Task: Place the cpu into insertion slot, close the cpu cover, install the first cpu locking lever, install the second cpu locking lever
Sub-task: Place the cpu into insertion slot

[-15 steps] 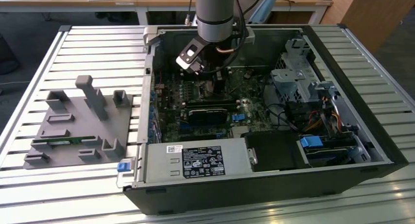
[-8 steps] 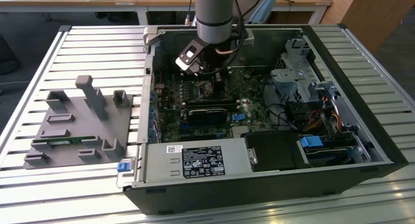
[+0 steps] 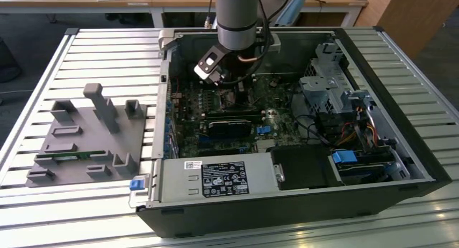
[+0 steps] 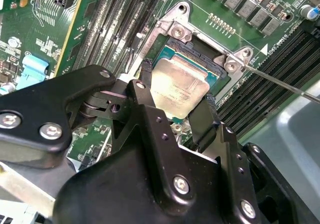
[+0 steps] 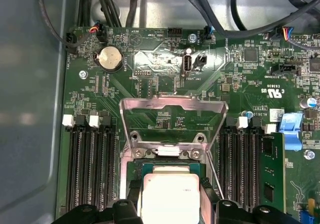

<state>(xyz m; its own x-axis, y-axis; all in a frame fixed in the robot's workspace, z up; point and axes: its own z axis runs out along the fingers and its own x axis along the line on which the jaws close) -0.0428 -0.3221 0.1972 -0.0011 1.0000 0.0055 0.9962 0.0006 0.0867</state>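
The exterior view takes in what the wrist cameras cannot: the grey robot arm (image 3: pixel 237 16) reaches down into an open black computer case (image 3: pixel 287 218) lying on a slatted metal bench (image 3: pixel 107 54). The black two-fingered end effector (image 3: pixel 233 94) is low over the green circuit board (image 3: pixel 188 143), and a grey plastic fixture block (image 3: pixel 86 140) sits on the bench well off to the exterior view's left of the end effector. In the second wrist view the end effector (image 4: pixel 177 90) is clenched on the small flat square cpu with a pale silvery-beige metal top (image 4: pixel 180 86); one black finger (image 4: pixel 144 81) presses each of two opposite edges. The cpu sits over the small square black insertion slot (image 4: pixel 192 50), whose dark rim shows just past the cpu's far edge; whether the chip is fully seated cannot be told. A thin steel locking lever (image 4: pixel 280 81) runs away from a screw post at the slot's corner, apart from the fingers. The first wrist view looks along the board instead: beyond the end effector (image 5: pixel 171 200) and the held cpu (image 5: pixel 170 196), the thin silvery metal cpu cover (image 5: pixel 175 102) stands swung up and open, the board visible through its window. Black memory slots (image 5: pixel 92 169) flank the end effector on both sides, and a round silver coin cell (image 5: pixel 109 59) lies farther off, past the cover.
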